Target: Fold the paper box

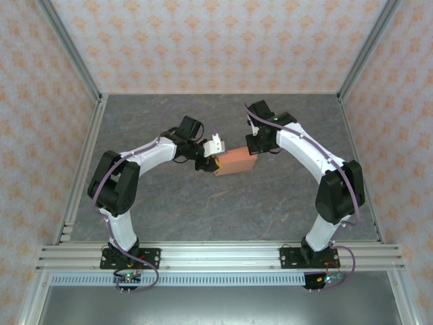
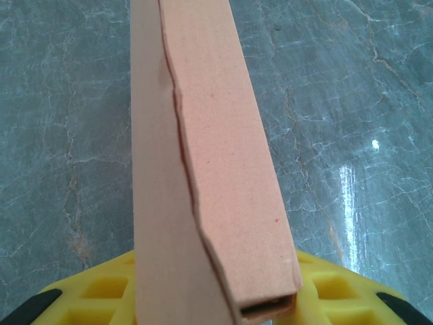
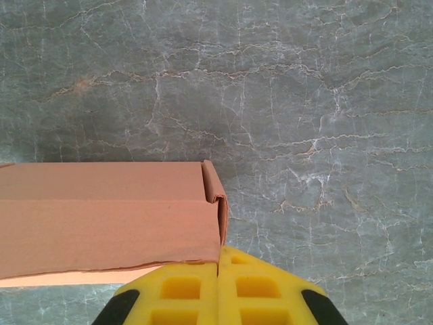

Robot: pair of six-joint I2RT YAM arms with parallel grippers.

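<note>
The salmon-orange, thin-cardboard paper box (image 1: 237, 162) is near the middle of the grey marbled bench (image 1: 169, 203), a shallow rectangular shape between the two arms. Its left end sits in the left pincer (image 1: 212, 163), which is pinching it. In the left wrist view the box runs away from the camera as a narrow slab, with a ragged-edged flap lying over its long face, an open slit at its near end and a yellow finger (image 2: 88, 301) on either side. The right pincer (image 1: 255, 150) is at the box's far right corner, its yellow fingers (image 3: 183, 288) pressed together with no gap at the seam. Their tips meet the box's end edge, where a small flap folds round the corner. I cannot tell whether any card is caught between them, nor whether the box rests on the bench or hangs just above it. Around the bench stand walls (image 1: 203, 40) papered in a pale orange pattern, and a silver metal rail (image 1: 216, 257) along the near edge carries both arm bases.
</note>
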